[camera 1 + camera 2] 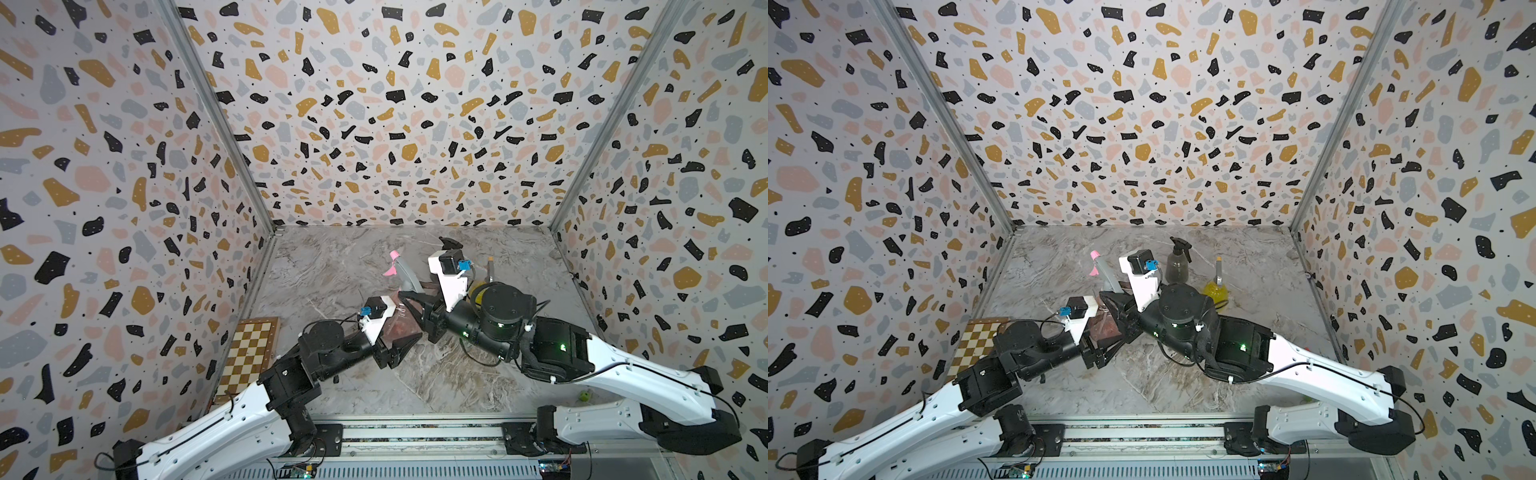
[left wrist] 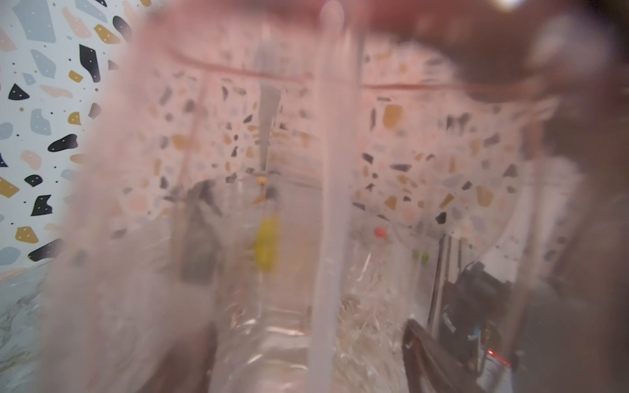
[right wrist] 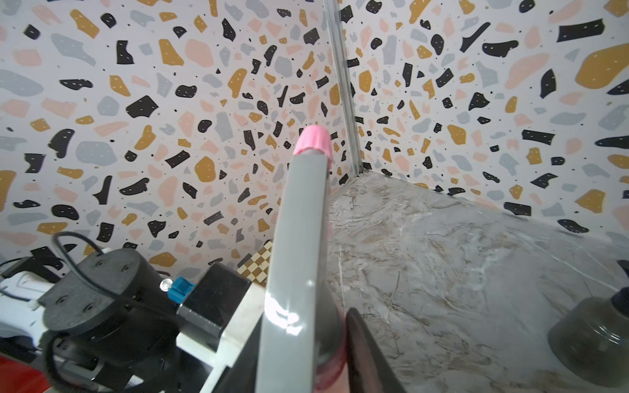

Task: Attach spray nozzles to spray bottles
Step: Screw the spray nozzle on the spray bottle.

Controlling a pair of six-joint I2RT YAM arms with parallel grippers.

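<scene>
Pink translucent plastic fills the left wrist view: the pink bottle (image 2: 218,163) sits right against that camera, and a pale dip tube (image 2: 326,211) runs down inside it. In both top views this bottle (image 1: 394,329) is near the middle of the marble tabletop (image 1: 332,266), clamped between the pressed-in jaws of the left gripper (image 1: 400,337). Its base is lifted clear of the marble.

Rising from the bottle's neck and leaning toward the far left is the pink-and-grey nozzle (image 1: 401,270), its pink tip uppermost. The right gripper (image 1: 411,305) reaches in from the right at the nozzle's collar. In the right wrist view one dark finger (image 3: 367,354) lies just beside the pink collar, with the grey nozzle body (image 3: 299,255) between the jaws. The other finger is hidden, so I cannot tell whether the jaws pinch the nozzle or merely flank it.

Farther back and to the right stands the smoky grey bottle (image 1: 1177,268), upright, with the black nozzle (image 1: 1181,245) seated on it. Just right of that is the round yellow bottle (image 1: 1216,293), carrying the grey-and-orange nozzle (image 1: 1219,270) in its neck.

At the near left edge, by the terrazzo wall (image 1: 124,166), lies a chessboard (image 1: 251,353).
</scene>
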